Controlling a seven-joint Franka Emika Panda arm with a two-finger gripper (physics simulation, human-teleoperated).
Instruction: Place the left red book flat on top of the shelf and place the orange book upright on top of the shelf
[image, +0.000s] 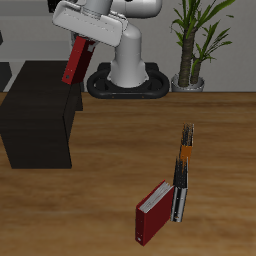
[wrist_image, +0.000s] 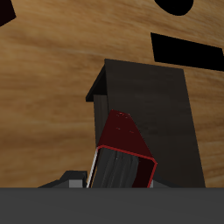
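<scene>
Claw (image: 82, 42) grips the left red book (image: 75, 62), hanging tilted in the air at the shelf's (image: 38, 110) far edge, not yet laid flat. Nothing rests on the shelf top. On the worktop (image: 120, 150), the orange book (image: 183, 158) stands untouched behind a black-and-white one beside another red book (image: 153, 213).
</scene>
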